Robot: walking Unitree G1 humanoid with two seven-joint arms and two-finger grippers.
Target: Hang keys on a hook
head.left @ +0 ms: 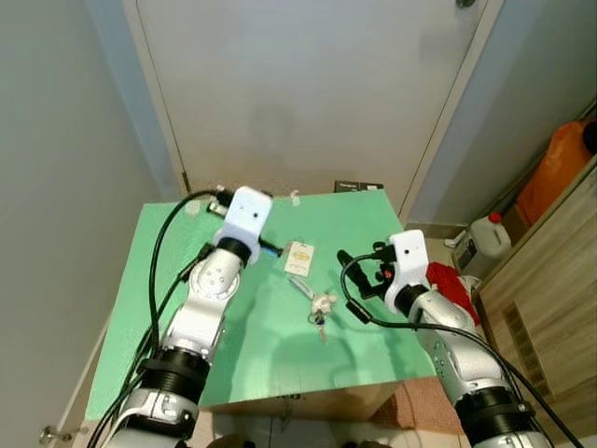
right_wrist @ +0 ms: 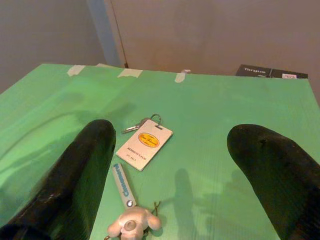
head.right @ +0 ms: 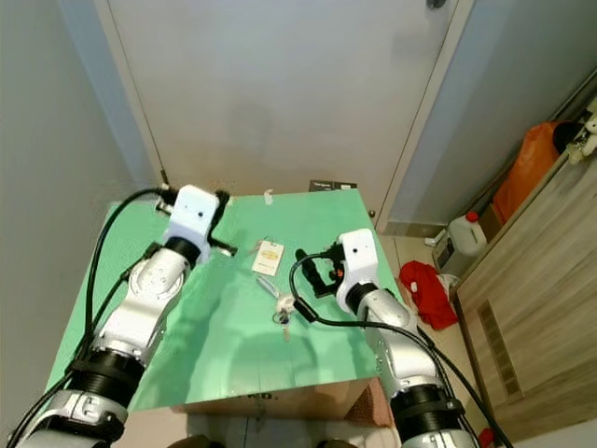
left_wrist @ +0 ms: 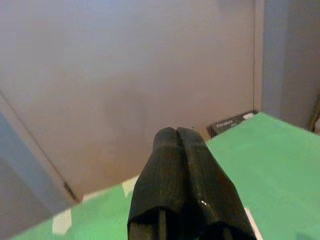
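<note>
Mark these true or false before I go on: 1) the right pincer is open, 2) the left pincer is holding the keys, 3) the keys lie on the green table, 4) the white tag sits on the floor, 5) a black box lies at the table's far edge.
1) True: the right pincer is open, its fingers spread wide above the table.
2) False: the left pincer is shut on nothing; the keys lie apart from it.
3) True: they rest on the green table.
4) False: the white tag lies on the table beside the keys.
5) True: the black box lies there, by the door.
</note>
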